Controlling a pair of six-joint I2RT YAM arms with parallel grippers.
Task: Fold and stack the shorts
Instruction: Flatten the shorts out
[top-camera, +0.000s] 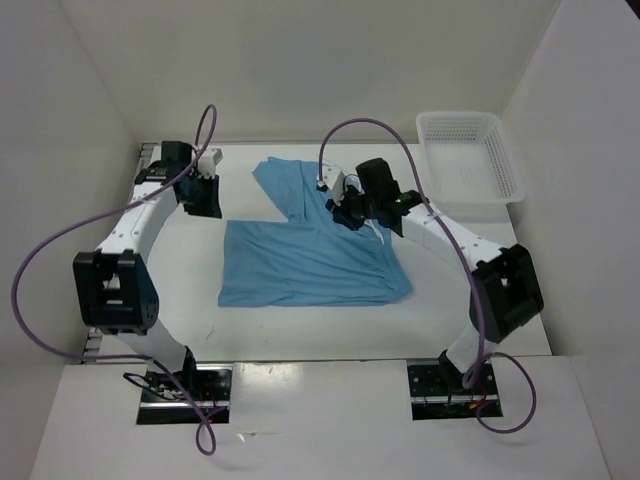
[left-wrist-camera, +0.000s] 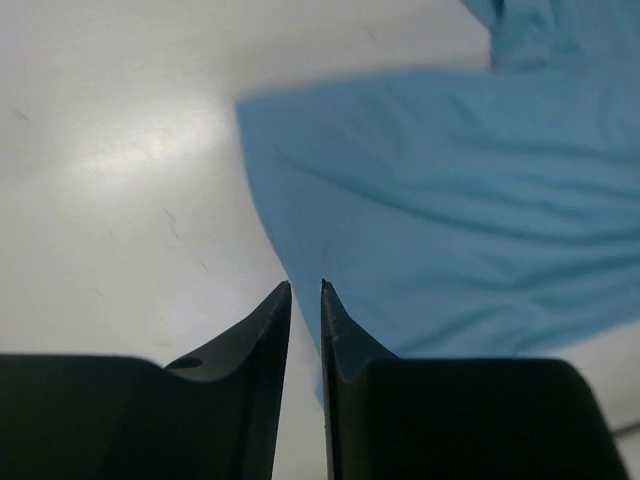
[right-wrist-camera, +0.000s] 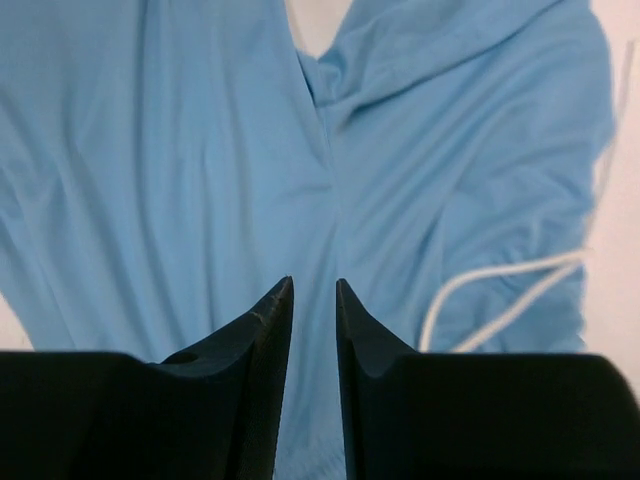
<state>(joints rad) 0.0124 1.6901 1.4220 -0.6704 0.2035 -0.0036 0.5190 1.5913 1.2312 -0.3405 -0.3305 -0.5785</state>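
The white tabletop (top-camera: 300, 325) carries the light sky-blue soft fabric shorts (top-camera: 310, 265) at mid-frame in the top view. One leg lies flat and wide toward the left; the other angles away to the upper centre, so the fold is not yet made. The right gripper (right-wrist-camera: 313, 285) hangs over the cloth near the crotch seam, jaws a narrow slit apart with nothing between them. The thin white drawstring (right-wrist-camera: 500, 275) loops at the lower right of its view. The left gripper (left-wrist-camera: 305, 290), at the upper left of the top view, is just beside a fabric edge, jaws likewise slightly parted and empty. For a clean fold, I judge each should pinch one corner of the far leg, lift low, and lay it edge-to-edge on the near leg, drawstring kept clear. The white plastic lattice basket (top-camera: 468, 117) sits upper right, well apart.
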